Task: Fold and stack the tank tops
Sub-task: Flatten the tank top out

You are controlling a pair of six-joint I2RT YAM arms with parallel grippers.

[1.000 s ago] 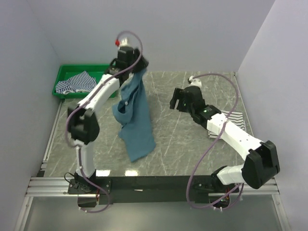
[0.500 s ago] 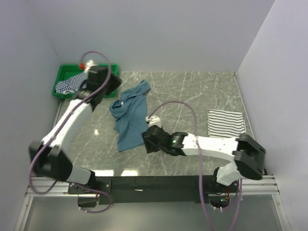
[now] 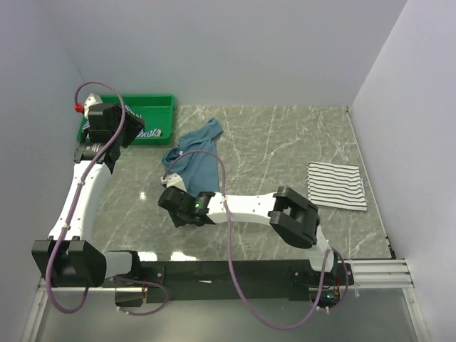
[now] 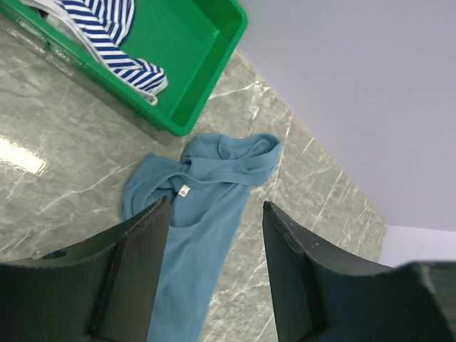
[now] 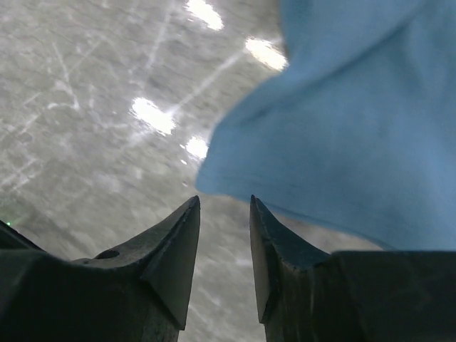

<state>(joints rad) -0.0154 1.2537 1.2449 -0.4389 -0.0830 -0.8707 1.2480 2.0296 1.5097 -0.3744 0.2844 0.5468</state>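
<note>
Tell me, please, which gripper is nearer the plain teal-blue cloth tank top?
Right: right gripper at the tank top's edge; left gripper away by the green plastic tray.

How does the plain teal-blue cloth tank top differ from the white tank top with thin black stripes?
The plain teal-blue cloth tank top is one solid colour; the white tank top with thin black stripes is patterned. The teal one lies rumpled and unfolded near the green plastic tray; the striped one is a neat flat rectangle at the right side. Both rest on the grey marble table.
</note>
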